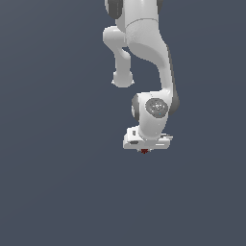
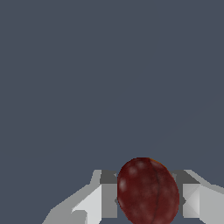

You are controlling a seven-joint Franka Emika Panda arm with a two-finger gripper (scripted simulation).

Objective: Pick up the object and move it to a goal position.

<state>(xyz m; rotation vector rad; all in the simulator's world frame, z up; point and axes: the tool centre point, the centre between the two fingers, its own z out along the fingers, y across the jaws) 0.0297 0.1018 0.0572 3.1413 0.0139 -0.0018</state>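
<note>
The object [image 2: 148,190] is a dark red, rounded, glossy lump sitting between the two grey-white fingers [image 2: 103,197] of my gripper [image 2: 148,194] in the wrist view, with a finger pad pressed against each side of it. In the exterior view only a small red speck of the object [image 1: 144,151] shows just under the white hand, where the gripper [image 1: 145,150] points downward. The fingers themselves are mostly hidden there by the hand body. The gripper is shut on the object.
The white arm [image 1: 144,57] comes down from the upper middle of the exterior view. Around it lies a plain dark blue-grey surface [image 1: 57,182] with no other things in sight.
</note>
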